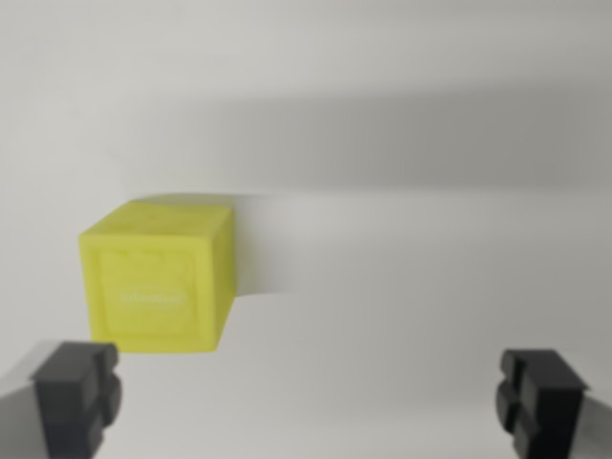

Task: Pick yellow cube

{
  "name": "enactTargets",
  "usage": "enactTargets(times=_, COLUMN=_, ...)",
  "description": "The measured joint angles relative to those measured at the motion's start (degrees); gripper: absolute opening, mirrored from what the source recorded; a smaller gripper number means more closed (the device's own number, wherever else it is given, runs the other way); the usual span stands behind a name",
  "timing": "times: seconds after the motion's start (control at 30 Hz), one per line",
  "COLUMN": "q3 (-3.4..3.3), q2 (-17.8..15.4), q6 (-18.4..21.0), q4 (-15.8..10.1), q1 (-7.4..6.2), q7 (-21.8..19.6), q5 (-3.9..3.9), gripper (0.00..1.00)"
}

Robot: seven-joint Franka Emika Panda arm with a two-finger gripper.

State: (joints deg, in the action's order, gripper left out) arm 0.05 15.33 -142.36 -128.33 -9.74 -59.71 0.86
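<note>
A yellow cube (158, 277) rests on a pale grey surface, left of centre in the wrist view, with a faint embossed panel on its near face. My gripper (308, 402) is open: two dark fingertips (78, 394) stand far apart at the bottom corners. The cube lies just beyond the fingertip on the wrist view's left, offset to that side of the gap, and nothing sits between the fingers. The picture is slightly blurred.
A broad soft shadow (411, 143) crosses the pale surface (402, 287) behind the cube. No other object shows in this view.
</note>
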Motion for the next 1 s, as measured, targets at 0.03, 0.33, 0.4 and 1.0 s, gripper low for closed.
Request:
enactTargets(times=0.03, q3=0.00, q2=0.16, q6=-0.26, q4=-0.07, q1=-0.16, q7=-0.18, q5=0.00, gripper=1.00)
enactTargets(times=0.33, q3=0.00, q2=1.72, q6=-2.64, q4=-0.67, q1=-1.61, q7=-1.78, q5=-0.05, gripper=1.00)
enactTargets(times=0.4, q3=0.00, q2=2.08, q6=-3.16, q4=-0.77, q1=-1.93, q7=-2.14, q5=-0.06, gripper=1.00)
enactTargets(times=1.0, q3=-0.01, q2=5.65, q6=-7.71, q4=-1.35, q1=-4.86, q7=-5.47, q5=-0.28, gripper=1.00)
